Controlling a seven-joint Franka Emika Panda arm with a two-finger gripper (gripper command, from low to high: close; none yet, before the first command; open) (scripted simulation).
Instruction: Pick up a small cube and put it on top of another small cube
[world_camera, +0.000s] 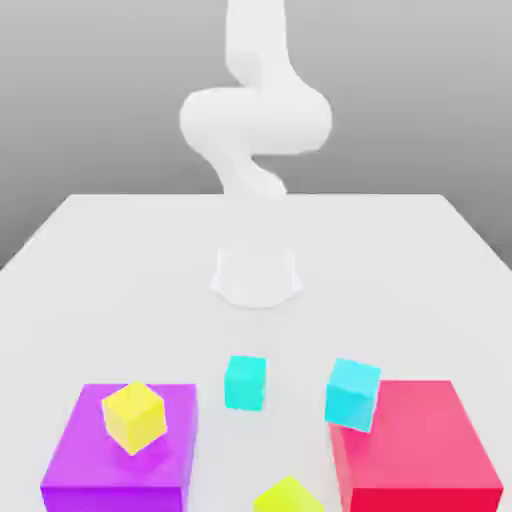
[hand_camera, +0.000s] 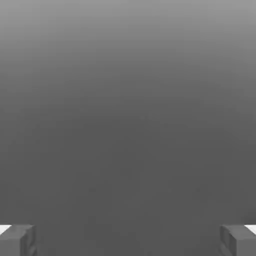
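The hand (hand_camera: 128, 240) is spread wide and holds nothing: in the hand view its two grey fingertips (hand_camera: 17, 240) sit at opposite edges with only plain grey between them. In the exterior view the white arm (world_camera: 255, 115) coils high above its base (world_camera: 256, 277) at the far middle of the tabletop (world_camera: 120, 250), well apart from every block.

Nearer the camera lie the pieces. The turquoise cube (world_camera: 245, 382) stands alone on the tabletop, about midway between the big purple block (world_camera: 120, 455) and the big red block (world_camera: 420, 450). A lighter sky-cyan cube (world_camera: 352, 393) sits tilted at the red block's far left corner, and a lemon-yellow cube (world_camera: 133, 415) rests on top of the purple block. The lime yellow-green cube (world_camera: 288, 496) lies at the very front, between the two big blocks and partly cut off by the frame's edge.

The step in hand looks like the approach to the lime cube. To do it well, I would bring the hand straight down over that cube with the fingers lined up with two opposite flat faces, centred before closing, keeping clear of the red and purple blocks either side.
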